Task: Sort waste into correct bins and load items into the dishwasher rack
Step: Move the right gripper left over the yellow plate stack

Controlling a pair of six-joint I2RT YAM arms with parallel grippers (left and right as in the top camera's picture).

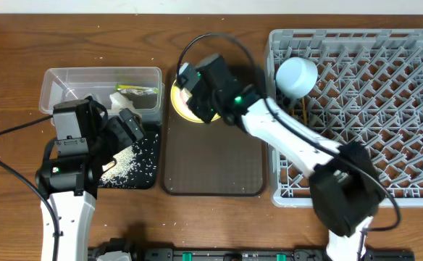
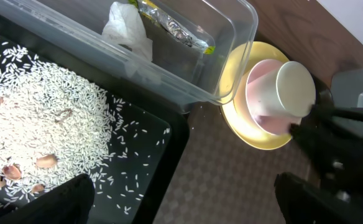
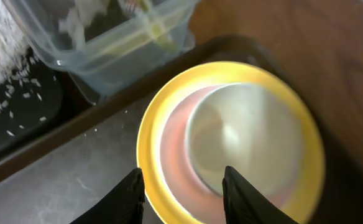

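Observation:
A yellow plate (image 1: 181,107) with a small white cup (image 2: 285,93) on it sits at the far end of the brown serving tray. My right gripper (image 3: 184,193) hovers open just above them, one finger outside the plate's rim (image 3: 149,155) and one over the cup (image 3: 243,143). My left gripper (image 2: 181,202) hangs wide open and empty over the edge of the black tray (image 2: 160,186), which holds the rice scraps (image 2: 45,118). The clear tub (image 1: 99,87) holds the tissue (image 2: 127,28) and the wrapper (image 2: 172,25). A light blue bowl (image 1: 297,76) lies in the dishwasher rack (image 1: 385,130).
The brown serving tray (image 1: 211,163) lies between the black tray and the rack. The right arm (image 1: 291,138) reaches across the rack's left edge. Thin brown sticks (image 1: 305,110), perhaps the chopsticks, show just below the bowl.

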